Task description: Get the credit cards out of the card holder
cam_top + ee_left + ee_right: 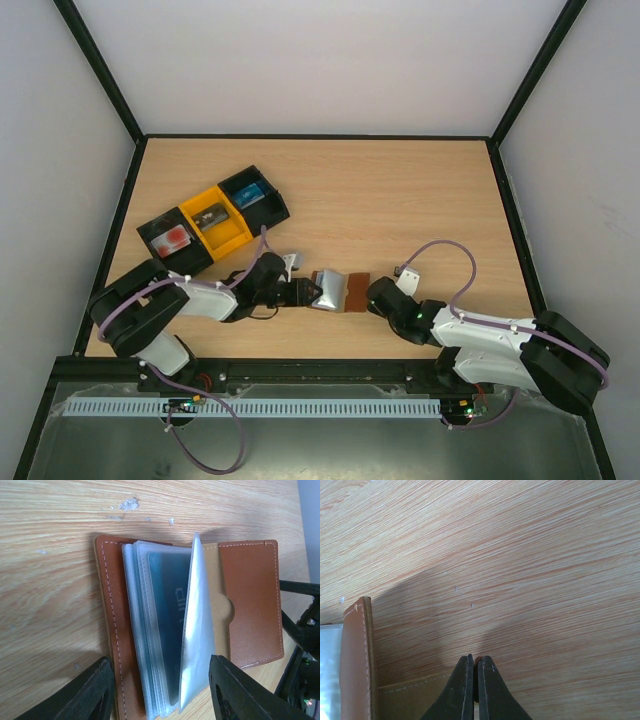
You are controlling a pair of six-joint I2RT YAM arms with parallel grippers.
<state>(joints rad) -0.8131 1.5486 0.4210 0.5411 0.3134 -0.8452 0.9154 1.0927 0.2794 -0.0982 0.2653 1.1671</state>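
Behind and left of the open card holder sits a row of three trays. The left claw is spread astride the holder's clear sleeves, which show one bluish credit card. The right claw, pressed together, pinches the holder's right flap edge, with open table beyond.

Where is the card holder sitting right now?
In the top view, the card holder lies open near the table's front edge, between the left gripper and right gripper, below-right of the three trays.
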